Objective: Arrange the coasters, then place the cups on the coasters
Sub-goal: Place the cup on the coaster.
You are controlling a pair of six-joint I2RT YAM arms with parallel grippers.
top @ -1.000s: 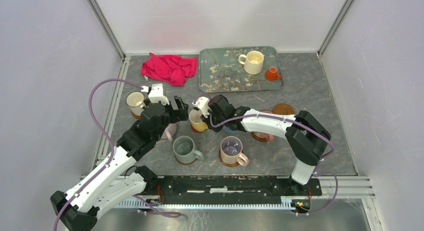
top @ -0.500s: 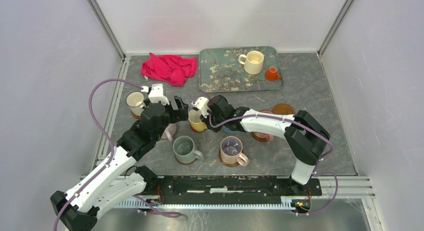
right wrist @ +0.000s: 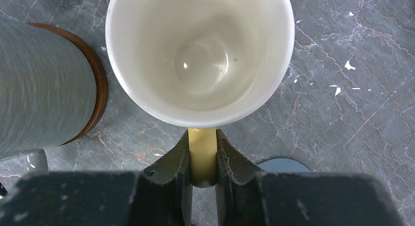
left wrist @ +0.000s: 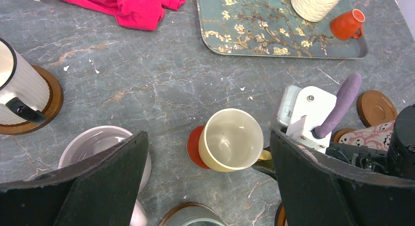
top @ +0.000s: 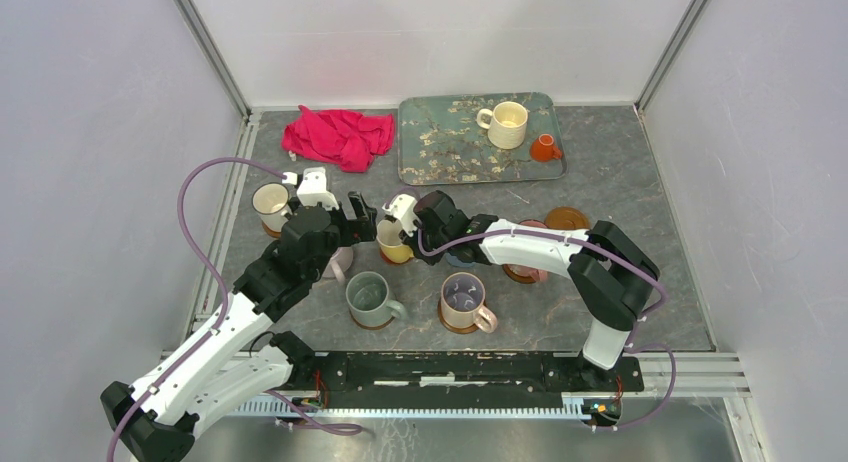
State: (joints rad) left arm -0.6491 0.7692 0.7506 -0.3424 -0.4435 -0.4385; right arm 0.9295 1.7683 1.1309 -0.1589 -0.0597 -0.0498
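Observation:
A yellow cup (top: 394,242) (left wrist: 231,138) (right wrist: 199,55) sits over a red coaster (left wrist: 194,147), whose left edge shows. My right gripper (right wrist: 202,157) (top: 410,244) is shut on the cup's handle from the right. The left gripper (left wrist: 208,134) (top: 350,217) hovers wide open above it, holding nothing. A cream ribbed cup (top: 270,204) stands on a dark brown coaster (left wrist: 54,96). A grey-green cup (top: 370,297) and a mauve cup (top: 463,300) stand on amber coasters. Another mauve cup (left wrist: 98,147) lies under my left finger. A floral cup (left wrist: 377,135) is half hidden by the right arm.
A teal blossom tray (top: 440,147) at the back holds a cream cup (top: 507,124) and a tiny orange cup (top: 544,148). A red cloth (top: 338,137) lies to its left. An amber coaster (top: 567,219) lies bare, and a blue coaster (right wrist: 284,165) lies beside my right fingers.
The right gripper with the yellow cup has not moved. The left arm has not moved.

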